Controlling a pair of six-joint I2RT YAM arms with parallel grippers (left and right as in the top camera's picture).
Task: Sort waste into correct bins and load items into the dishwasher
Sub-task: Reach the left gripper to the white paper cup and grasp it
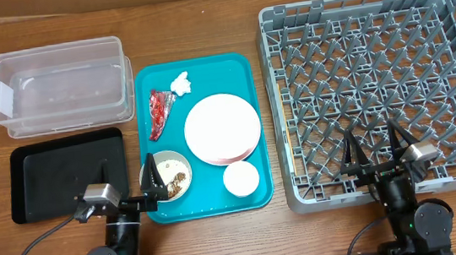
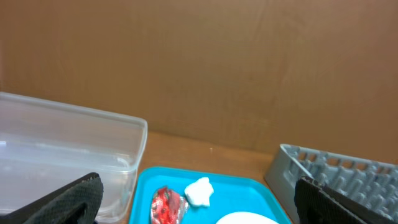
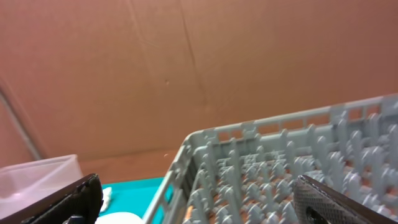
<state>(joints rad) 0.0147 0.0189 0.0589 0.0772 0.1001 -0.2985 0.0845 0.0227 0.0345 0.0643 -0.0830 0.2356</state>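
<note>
Wood table (image 1: 201, 28), both arms low at 6 o'clock, nothing held.
Both the left gripper (image 1: 127, 179) and right gripper (image 1: 375, 150) stand wide and empty. On the teal tray (image 1: 238, 63), near its 10 o'clock corner, the wrapper (image 1: 160, 115) lies with long axis 1 to 7, broad end at 1. Likely first pick: close across its narrow width, low, clear of the tissue (image 1: 181, 84) at its 1 o'clock.

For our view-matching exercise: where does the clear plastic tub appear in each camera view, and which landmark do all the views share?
Overhead: clear plastic tub at upper left, above the black tray.
Left wrist: tub fills the left side, beside the teal tray.
Right wrist: tub at lower left, partly cut off.
Shared landmark: the teal tray, right of the tub in every view.
</note>
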